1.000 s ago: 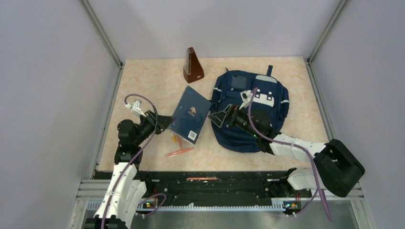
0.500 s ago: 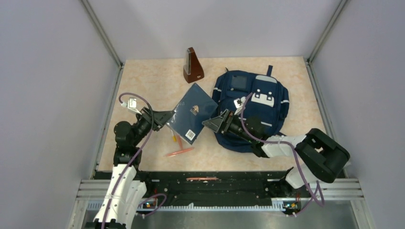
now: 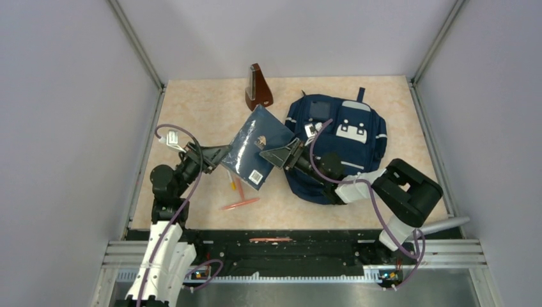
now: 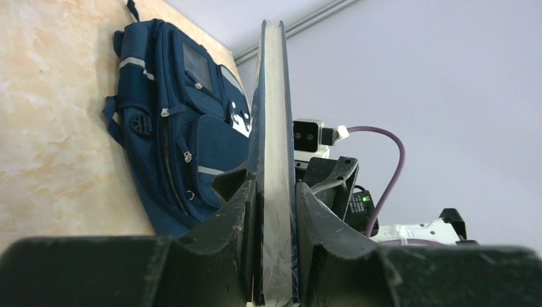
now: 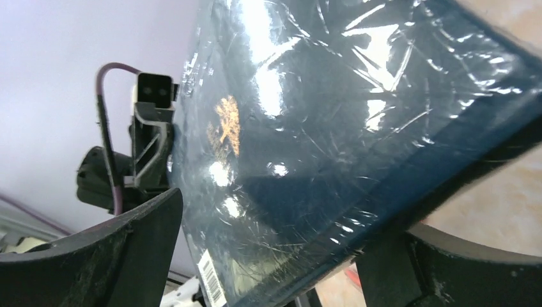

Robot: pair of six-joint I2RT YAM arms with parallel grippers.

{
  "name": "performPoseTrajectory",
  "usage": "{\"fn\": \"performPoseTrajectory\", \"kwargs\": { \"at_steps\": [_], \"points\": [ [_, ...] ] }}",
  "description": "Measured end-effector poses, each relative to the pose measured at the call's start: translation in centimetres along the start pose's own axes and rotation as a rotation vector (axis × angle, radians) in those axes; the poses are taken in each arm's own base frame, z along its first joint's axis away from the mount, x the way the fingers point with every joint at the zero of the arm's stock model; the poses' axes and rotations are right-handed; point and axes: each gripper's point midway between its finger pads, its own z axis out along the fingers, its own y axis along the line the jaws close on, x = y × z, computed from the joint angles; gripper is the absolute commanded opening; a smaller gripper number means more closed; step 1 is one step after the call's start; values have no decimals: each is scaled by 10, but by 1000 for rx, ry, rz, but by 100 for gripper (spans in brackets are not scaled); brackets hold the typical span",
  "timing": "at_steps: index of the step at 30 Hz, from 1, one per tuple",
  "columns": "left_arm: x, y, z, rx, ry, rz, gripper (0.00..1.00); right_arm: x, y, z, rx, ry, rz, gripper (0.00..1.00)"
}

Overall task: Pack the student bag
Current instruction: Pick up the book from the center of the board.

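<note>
The student bag (image 3: 348, 137), a navy backpack with pale grey patches, lies flat at the right of the table; it also shows in the left wrist view (image 4: 172, 147). A dark blue shrink-wrapped book (image 3: 259, 148) is held tilted off the table left of it. My left gripper (image 3: 220, 158) is shut on the book's left edge, with the page edge (image 4: 275, 160) clamped between its fingers. My right gripper (image 3: 276, 157) is open, its jaws standing wide on either side of the book's right edge (image 5: 319, 160).
A brown metronome (image 3: 258, 89) stands at the back, near the book's far corner. Orange-red pens (image 3: 240, 203) lie on the table below the book. Another pen (image 3: 271, 240) lies on the front rail. Grey walls close in both sides.
My left gripper has raised the book off the table and tilted it. My right gripper has moved left from over the bag to the book's right edge.
</note>
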Motion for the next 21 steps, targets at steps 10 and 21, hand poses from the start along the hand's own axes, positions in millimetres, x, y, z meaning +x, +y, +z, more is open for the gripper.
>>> {"fn": "performPoseTrajectory", "kwargs": {
  "at_steps": [10, 21],
  "points": [
    [-4, -16, -1, 56, -14, -6, 0, -19, 35, 6, -134, -68, -28, 63],
    [-3, -23, 2, 92, 24, 80, 50, -41, 75, -4, -181, -112, -18, 0]
  ]
}}
